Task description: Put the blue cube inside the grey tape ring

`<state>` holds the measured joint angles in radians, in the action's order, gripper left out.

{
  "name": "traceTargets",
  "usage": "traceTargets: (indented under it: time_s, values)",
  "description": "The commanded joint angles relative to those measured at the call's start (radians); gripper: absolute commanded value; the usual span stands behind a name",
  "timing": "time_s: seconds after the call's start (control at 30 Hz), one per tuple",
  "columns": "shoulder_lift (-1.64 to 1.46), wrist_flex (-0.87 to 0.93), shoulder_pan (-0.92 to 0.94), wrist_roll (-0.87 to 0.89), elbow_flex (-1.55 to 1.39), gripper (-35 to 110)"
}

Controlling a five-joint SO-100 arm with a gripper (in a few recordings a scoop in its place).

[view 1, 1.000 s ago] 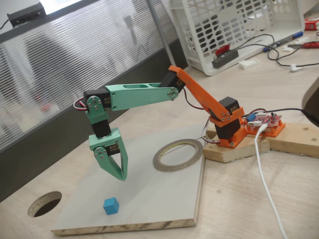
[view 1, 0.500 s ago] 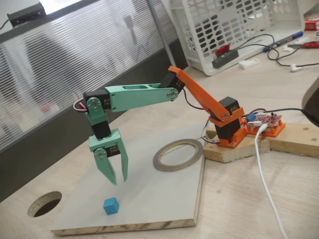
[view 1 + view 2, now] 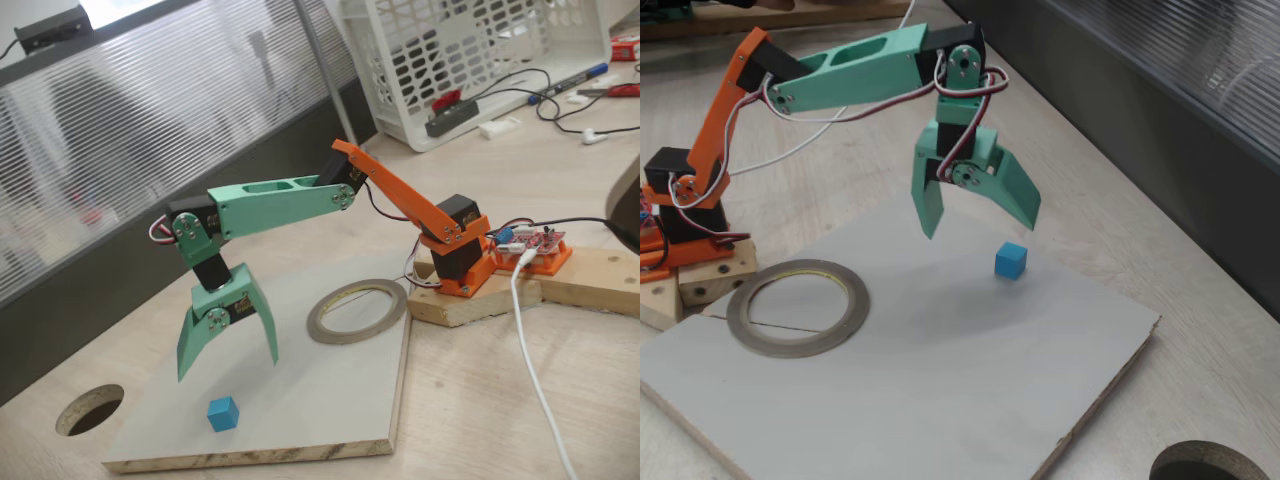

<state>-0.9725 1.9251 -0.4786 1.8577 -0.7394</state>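
Pretty early in this one, I'd say. The mint-green two-finger gripper (image 3: 228,362) hangs above the pale grey board (image 3: 330,400) with its jaws spread wide, nothing held between them. The tiny sky-blue matte cube (image 3: 223,413) sits on the board just below and a bit in front of the gripper, untouched, with clear air between it and the fingertips. In a fixed view (image 3: 1010,260) the cube lies close under the wider finger, slightly off to the side, not centred between the two.

The thin flat grey tape ring with the yellowish inner edge (image 3: 357,311) lies flat on the same board, off to the arm-base side of the gripper and well apart from the cube. Its opening has nothing inside.

So nothing's actually done yet: no grasp, no carry, no drop. What's left, as I read it, is basically everything: line up over the cube, come down, close on it, lift, swing across to the ring and let go inside the opening. The cube being so small, the lineup is probably the fiddly part.
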Motion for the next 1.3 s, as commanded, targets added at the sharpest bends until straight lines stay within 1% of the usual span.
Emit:
traceTargets:
  time_s: [0.0, 0.4, 0.67, 0.83, 1.27]
  values:
    - [-0.006, 0.028, -0.015, 0.003, 0.012, 93]
    - [-0.002, 0.012, -0.012, 0.002, 0.012, 93]
    - [0.072, -0.212, -0.012, 0.005, 0.011, 93]
    - [0.135, -0.224, 0.002, 0.003, 0.002, 93]
    - [0.138, -0.224, 0.0, 0.002, -0.002, 93]
